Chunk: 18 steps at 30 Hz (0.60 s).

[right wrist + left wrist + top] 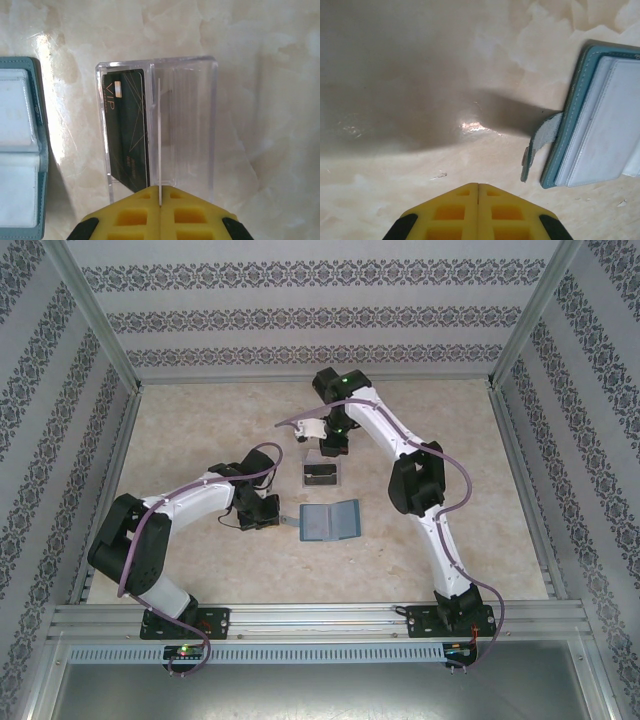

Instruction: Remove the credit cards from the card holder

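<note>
Fingers (451, 214) on the left gripper (478, 187) are pressed flat together, holding nothing, parked low over the table (395, 75) just short of the wallet. The strap (537, 145) sticks out of the wallet's near edge and curls up a bit, pointing toward that gripper.

Next over is the wallet (602, 125) itself, lying open and flat in the middle of the table with the pale pockets facing up. Can't tell from these shots whether any cards are left inside.

Just beyond the wallet sits a clear box (212, 125), and a black card (125, 130) is already lying in the half nearer the wallet. The right gripper (160, 189) hangs right over the box, and its fingers look pinched on a thin card (159, 140) seen edge-on, just a pale line running out from between them.

What I'd worry about:
- If that thin card goes down crooked, it could catch the box wall, or land on the black one and tip out.
- The box looks light, so a nudge from the fingers could shove it.
- Nothing is pinning the wallet, so pulling on another card could drag the whole thing.
- The strap could snag the left fingers if they come in low.
</note>
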Each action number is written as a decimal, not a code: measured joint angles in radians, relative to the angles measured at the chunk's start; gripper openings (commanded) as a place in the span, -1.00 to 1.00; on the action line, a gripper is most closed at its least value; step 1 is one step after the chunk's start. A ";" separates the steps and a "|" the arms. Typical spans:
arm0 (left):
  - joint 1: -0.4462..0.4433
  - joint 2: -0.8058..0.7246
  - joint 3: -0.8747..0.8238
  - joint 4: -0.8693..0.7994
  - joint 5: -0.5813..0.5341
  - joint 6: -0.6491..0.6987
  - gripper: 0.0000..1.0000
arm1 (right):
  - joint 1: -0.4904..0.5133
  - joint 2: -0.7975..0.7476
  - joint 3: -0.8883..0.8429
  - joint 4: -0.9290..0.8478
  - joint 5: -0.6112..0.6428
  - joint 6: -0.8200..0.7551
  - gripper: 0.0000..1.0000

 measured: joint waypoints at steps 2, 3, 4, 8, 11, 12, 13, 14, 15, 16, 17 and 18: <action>0.003 0.000 -0.006 0.002 0.000 0.000 -0.95 | 0.004 0.014 0.004 -0.006 0.000 0.000 -1.00; 0.003 0.000 -0.008 0.003 0.000 0.000 -0.95 | 0.005 0.021 0.004 -0.007 0.000 0.000 -1.00; 0.004 0.000 -0.010 0.004 0.000 0.000 -0.95 | 0.008 0.026 0.004 -0.009 0.000 0.000 -1.00; 0.005 0.000 -0.014 0.008 0.001 0.000 -0.95 | 0.013 0.037 0.004 -0.014 0.001 0.000 -0.73; 0.013 -0.001 -0.021 0.013 0.001 0.000 -0.95 | 0.015 0.037 0.005 -0.013 0.011 0.001 -0.63; 0.015 -0.001 -0.024 0.013 0.001 0.000 -0.95 | 0.015 0.037 0.005 -0.013 0.018 0.002 -0.62; 0.017 -0.001 -0.025 0.013 0.001 0.000 -0.95 | 0.015 0.037 0.005 -0.012 0.023 0.002 -0.62; 0.017 -0.001 -0.025 0.013 0.001 0.000 -0.95 | 0.015 0.037 0.006 -0.010 0.027 0.002 -0.62; 0.018 -0.001 -0.025 0.013 0.001 0.000 -0.95 | 0.015 0.037 0.006 -0.007 0.030 0.002 -0.62; 0.018 -0.001 -0.025 0.013 0.002 0.000 -0.95 | 0.015 0.037 0.006 -0.004 0.034 0.002 -0.62; 0.020 -0.001 -0.025 0.013 0.001 0.000 -0.95 | 0.015 0.037 0.007 0.000 0.040 0.002 -0.61; 0.022 -0.001 -0.025 0.013 0.002 0.000 -0.95 | 0.014 0.037 0.008 0.006 0.046 0.002 -0.61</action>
